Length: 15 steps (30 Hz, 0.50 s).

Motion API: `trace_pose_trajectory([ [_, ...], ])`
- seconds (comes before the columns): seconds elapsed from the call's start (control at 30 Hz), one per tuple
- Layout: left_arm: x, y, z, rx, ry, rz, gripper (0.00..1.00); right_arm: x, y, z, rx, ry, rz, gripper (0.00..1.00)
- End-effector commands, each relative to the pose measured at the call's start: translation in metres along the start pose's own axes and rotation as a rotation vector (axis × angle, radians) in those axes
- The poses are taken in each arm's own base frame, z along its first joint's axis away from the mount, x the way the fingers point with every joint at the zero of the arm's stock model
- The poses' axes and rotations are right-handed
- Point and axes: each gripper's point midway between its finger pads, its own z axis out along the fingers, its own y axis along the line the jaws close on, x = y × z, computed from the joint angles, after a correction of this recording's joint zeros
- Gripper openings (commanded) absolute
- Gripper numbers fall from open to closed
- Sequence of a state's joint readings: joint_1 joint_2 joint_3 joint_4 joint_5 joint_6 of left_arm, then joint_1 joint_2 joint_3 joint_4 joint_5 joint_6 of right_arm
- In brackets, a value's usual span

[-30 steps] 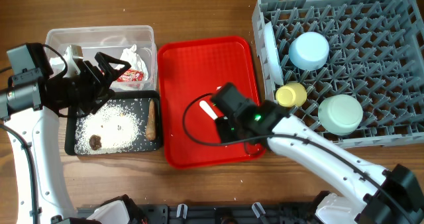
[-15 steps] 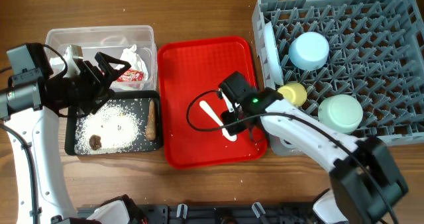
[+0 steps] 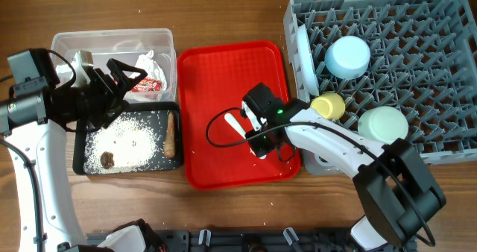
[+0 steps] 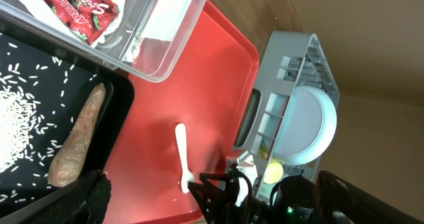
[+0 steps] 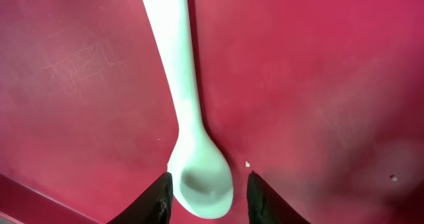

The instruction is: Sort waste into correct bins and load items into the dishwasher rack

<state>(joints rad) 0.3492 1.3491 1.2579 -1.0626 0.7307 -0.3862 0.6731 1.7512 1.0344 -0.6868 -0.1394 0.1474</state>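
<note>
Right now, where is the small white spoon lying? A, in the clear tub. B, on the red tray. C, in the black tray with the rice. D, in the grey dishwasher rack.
B: the white spoon lies flat on the red tray, its bowl between the open jaws of the right end effector.

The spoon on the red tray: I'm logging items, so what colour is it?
The spoon is plain white, clearest in the right wrist view.
</note>
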Motion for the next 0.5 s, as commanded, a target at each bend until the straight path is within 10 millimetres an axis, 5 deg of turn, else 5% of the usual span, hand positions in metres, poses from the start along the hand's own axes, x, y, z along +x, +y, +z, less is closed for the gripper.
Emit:
trace_pose_trajectory([
  [0.0, -0.002, -0.004, -0.006, 0.009, -0.022, 0.026, 1.00, 0.011, 0.002, 0.013, -0.018, 0.037, -0.016, 0.39],
  [0.47, -0.002, -0.004, -0.006, 0.009, -0.022, 0.026, 1.00, 0.020, -0.001, 0.025, -0.019, 0.033, -0.013, 0.33],
])
